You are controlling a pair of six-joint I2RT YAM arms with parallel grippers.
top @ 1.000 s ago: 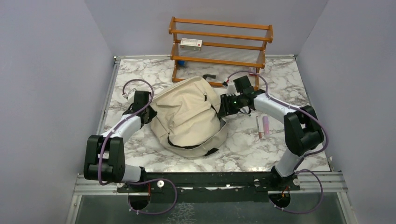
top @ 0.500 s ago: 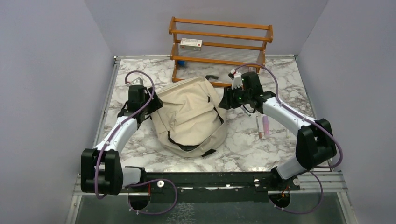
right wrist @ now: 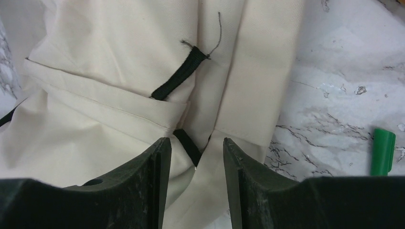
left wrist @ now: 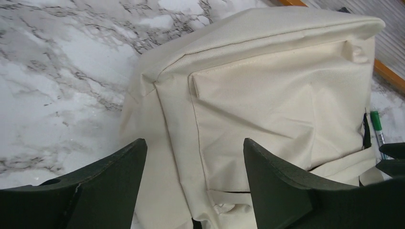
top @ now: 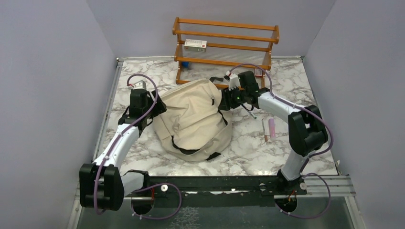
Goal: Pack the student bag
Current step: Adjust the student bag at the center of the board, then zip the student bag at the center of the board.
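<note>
Student bag (top: 193,119) slumps at the middle of the table (top: 143,71) between the left gripper (left wrist: 193,143) and right gripper (right wrist: 196,140), both parted and empty, while pens (top: 271,128) near the right edge lie unpacked, so packing looks barely begun.

Print on the small white-and-red cardboard box (top: 195,45), on the orange wooden rack (top: 224,24) at the worktop's far edge, is too small to read. A green plastic pen (right wrist: 383,151) is partly hidden behind the right gripper (right wrist: 193,145).
</note>
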